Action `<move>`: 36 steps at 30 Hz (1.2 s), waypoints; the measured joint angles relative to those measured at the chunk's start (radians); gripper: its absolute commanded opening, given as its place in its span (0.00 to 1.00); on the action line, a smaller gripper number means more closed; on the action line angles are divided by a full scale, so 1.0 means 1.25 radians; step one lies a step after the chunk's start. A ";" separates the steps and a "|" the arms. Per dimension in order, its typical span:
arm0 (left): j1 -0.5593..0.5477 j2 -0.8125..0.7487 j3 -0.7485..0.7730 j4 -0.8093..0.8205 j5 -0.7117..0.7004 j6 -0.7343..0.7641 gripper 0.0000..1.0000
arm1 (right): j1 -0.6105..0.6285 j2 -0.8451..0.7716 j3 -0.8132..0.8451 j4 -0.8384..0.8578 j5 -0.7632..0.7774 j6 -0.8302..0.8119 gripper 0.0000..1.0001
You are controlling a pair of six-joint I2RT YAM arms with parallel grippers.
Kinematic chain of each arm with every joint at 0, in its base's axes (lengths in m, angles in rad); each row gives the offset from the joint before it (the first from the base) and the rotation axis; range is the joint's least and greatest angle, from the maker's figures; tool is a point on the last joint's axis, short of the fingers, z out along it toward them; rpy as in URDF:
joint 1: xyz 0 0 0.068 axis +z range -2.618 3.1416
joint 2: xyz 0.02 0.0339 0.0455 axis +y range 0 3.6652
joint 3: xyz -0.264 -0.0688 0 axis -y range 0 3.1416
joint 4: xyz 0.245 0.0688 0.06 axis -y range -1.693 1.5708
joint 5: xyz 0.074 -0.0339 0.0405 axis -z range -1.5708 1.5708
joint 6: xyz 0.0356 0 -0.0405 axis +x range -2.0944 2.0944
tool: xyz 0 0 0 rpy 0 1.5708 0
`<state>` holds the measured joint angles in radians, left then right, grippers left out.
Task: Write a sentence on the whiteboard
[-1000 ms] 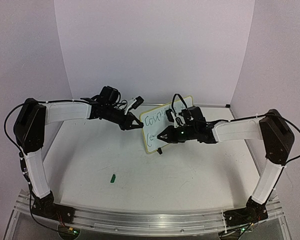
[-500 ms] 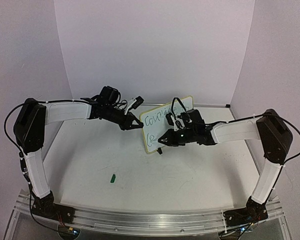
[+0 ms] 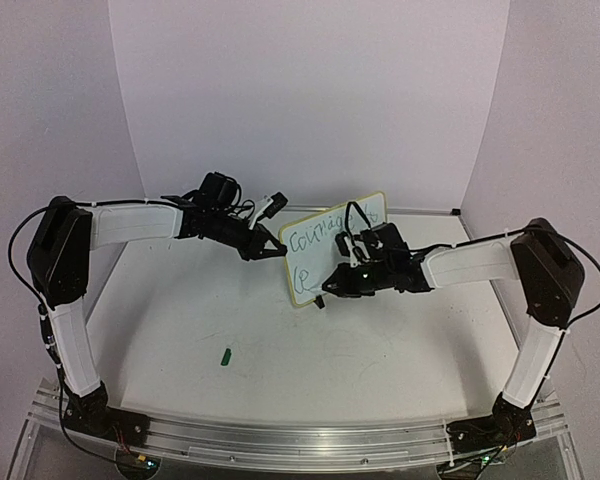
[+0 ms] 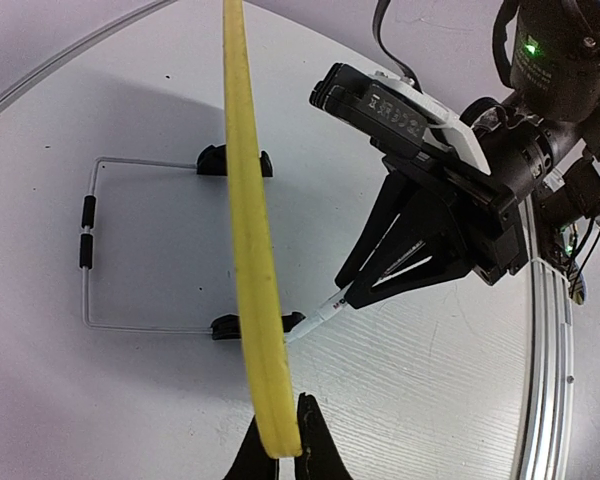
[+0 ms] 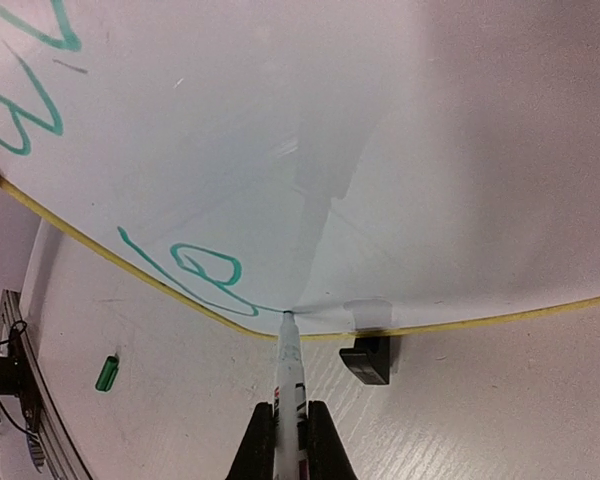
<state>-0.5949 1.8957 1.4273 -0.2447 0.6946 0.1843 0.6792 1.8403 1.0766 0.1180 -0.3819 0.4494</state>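
The whiteboard (image 3: pixel 318 258) stands tilted on the counter (image 3: pixel 280 350), one edge pinched between the closed left jaws. The right jaws grip a marker (image 5: pixel 291 362), its tip touching the board's lower part, just beside the green sentence (image 5: pixel 202 272).

1. Soft, even light falls from above; the top view is bright and slightly washed out.
2. Both wrist views curve at the edges.
3. A dim grey shadow crosses the whiteboard (image 5: pixel 400 130).
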 measured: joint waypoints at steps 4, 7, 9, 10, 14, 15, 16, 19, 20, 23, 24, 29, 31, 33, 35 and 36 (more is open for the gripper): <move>0.000 0.000 0.000 0.000 0.000 0.000 0.00 | 0.000 -0.020 -0.012 -0.004 0.034 0.000 0.00; 0.000 0.000 0.000 0.000 0.001 0.000 0.00 | -0.003 -0.050 -0.020 -0.002 0.050 -0.002 0.00; 0.000 0.000 0.000 0.000 0.001 0.000 0.00 | -0.007 -0.074 -0.026 0.001 0.052 -0.002 0.00; 0.000 0.000 0.000 0.000 0.001 0.000 0.00 | -0.009 -0.084 -0.027 0.002 0.051 -0.002 0.00; 0.000 0.000 0.000 0.000 0.001 0.000 0.00 | -0.019 -0.099 -0.027 0.019 0.041 -0.002 0.00; 0.000 0.000 0.000 0.000 0.001 0.000 0.00 | -0.020 -0.098 -0.027 0.019 0.036 -0.002 0.00; 0.000 0.000 0.000 0.000 0.001 0.000 0.00 | -0.022 -0.097 -0.027 0.020 0.031 -0.002 0.00; 0.000 0.000 0.000 0.000 0.001 0.000 0.00 | -0.025 -0.090 -0.027 0.021 0.016 -0.002 0.00; 0.000 0.000 0.000 0.000 0.001 0.000 0.00 | -0.025 -0.086 -0.027 0.022 0.012 -0.002 0.00; 0.000 0.000 0.000 0.000 0.001 0.000 0.00 | -0.027 -0.072 -0.027 0.023 0.004 -0.001 0.00; 0.000 0.000 0.000 0.000 0.001 0.000 0.00 | -0.028 -0.067 -0.027 0.022 0.001 0.000 0.00; 0.000 0.000 0.000 0.000 0.001 0.000 0.00 | -0.035 -0.053 -0.022 0.025 -0.002 0.001 0.00; 0.000 0.000 0.000 0.000 0.001 0.000 0.00 | -0.038 -0.052 -0.018 0.025 -0.003 0.001 0.00; 0.000 0.000 0.000 0.000 0.001 0.000 0.00 | -0.042 -0.052 -0.017 0.026 -0.004 0.001 0.00; 0.000 0.000 0.000 0.000 0.000 0.000 0.00 | -0.043 -0.052 -0.016 0.025 -0.005 0.001 0.00; 0.000 0.000 0.000 0.000 0.000 0.000 0.00 | -0.043 -0.052 -0.016 0.025 -0.006 0.001 0.00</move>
<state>-0.5949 1.8957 1.4273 -0.2447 0.6952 0.1846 0.6255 1.7748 1.0563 0.1497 -0.3898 0.4503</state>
